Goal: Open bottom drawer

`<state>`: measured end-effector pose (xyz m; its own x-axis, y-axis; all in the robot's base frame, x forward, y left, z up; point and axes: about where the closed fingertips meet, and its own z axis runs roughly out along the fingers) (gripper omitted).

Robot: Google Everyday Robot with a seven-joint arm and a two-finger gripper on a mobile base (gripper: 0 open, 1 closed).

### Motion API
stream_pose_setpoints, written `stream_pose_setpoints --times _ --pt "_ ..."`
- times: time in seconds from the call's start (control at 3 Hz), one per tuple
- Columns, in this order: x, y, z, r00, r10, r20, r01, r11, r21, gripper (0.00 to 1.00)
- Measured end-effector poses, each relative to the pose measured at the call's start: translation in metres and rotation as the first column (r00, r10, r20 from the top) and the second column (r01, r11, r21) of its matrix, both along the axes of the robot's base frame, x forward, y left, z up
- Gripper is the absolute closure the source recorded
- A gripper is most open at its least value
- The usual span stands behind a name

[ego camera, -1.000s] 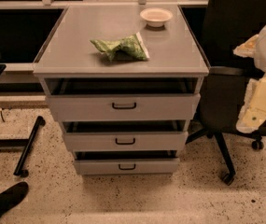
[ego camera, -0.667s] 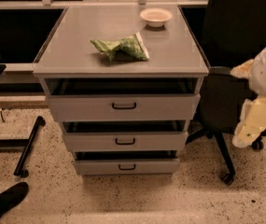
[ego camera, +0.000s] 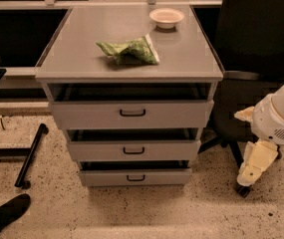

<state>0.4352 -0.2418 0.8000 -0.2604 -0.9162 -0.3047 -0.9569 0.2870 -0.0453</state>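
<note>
The grey cabinet (ego camera: 131, 73) has three drawers stacked in its front. The bottom drawer (ego camera: 101, 177) has the slimmest front panel and a small black bar handle (ego camera: 135, 178); a dark gap shows above its front. The middle drawer (ego camera: 96, 151) and the tallest top drawer (ego camera: 81, 114) sit above it, each with a dark gap above. My gripper (ego camera: 253, 164) hangs from the white arm (ego camera: 281, 116) at the right, well to the right of the cabinet and near the level of the bottom drawer, touching nothing.
A green crumpled bag (ego camera: 129, 50) and a white bowl (ego camera: 167, 17) lie on the cabinet top. A black office chair (ego camera: 261, 44) stands behind my arm at the right. A black stand leg (ego camera: 31, 156) and a shoe (ego camera: 4, 214) are on the speckled floor at the left.
My arm and gripper have moved down along the right side, from beside the top drawer to the level of the lower drawers. The drawers have not moved.
</note>
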Motion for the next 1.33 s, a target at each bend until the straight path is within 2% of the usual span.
stream_pose_setpoints --times 0.67,1.0,1.33 --pt "0.000 0.002 -0.008 0.9999 0.005 -0.013 -0.005 1.000 0.010 0.00" --pt "0.002 0.003 -0.068 0.9979 -0.016 -0.063 0.019 0.999 0.045 0.00" --pt "-0.002 0.007 -0.157 0.9908 -0.043 -0.128 0.058 0.992 0.116 0.00"
